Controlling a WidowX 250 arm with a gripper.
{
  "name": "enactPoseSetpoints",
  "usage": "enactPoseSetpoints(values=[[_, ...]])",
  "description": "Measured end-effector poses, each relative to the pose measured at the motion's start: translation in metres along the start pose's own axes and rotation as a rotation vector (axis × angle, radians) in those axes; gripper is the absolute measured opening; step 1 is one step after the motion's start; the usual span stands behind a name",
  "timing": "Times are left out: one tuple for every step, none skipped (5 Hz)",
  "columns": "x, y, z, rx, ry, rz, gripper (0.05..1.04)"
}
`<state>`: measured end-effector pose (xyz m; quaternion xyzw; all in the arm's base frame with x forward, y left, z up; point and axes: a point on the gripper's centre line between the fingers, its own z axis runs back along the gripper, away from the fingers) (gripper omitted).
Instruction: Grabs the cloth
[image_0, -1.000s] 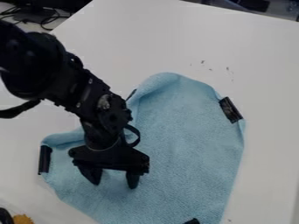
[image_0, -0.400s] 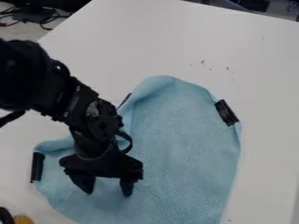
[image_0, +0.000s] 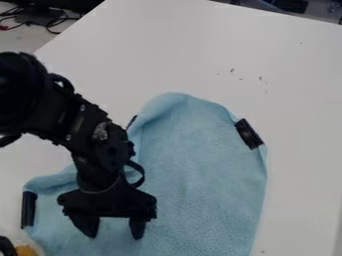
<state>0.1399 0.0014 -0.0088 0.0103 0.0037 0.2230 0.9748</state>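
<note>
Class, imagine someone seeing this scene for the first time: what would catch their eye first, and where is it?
Probably the pale blue cloth, spread over the lower middle of the white table, with black clips on its edges. Against it stands out the black gripper, pointing down over the cloth's lower left part, its two fingers apart.

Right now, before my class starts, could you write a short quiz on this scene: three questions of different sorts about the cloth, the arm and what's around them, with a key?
1. True or false: the end effector has its fingers touching each other.
2. Choose one. The cloth is:
a) red
b) light blue
c) dark green
3. Fill in one word: in the camera view, the yellow-brown object shows at the lower ____ corner.

Key: 1 false; 2 b; 3 left
</note>
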Motion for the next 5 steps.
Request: enactPoseSetpoints(values=[[0.003, 0.001, 0.002, 0.053, -0.023, 0.004, 1.0], [0.018, 0.008, 0.012, 0.132, 0.014, -0.099, 1.0], [0.045, 0.009, 0.027, 0.132, -0.015, -0.174, 0.999], [0.062, 0.007, 0.039, 0.118, -0.035, -0.209, 0.999], [0.069, 0.001, 0.044, 0.085, -0.092, -0.223, 0.999]])
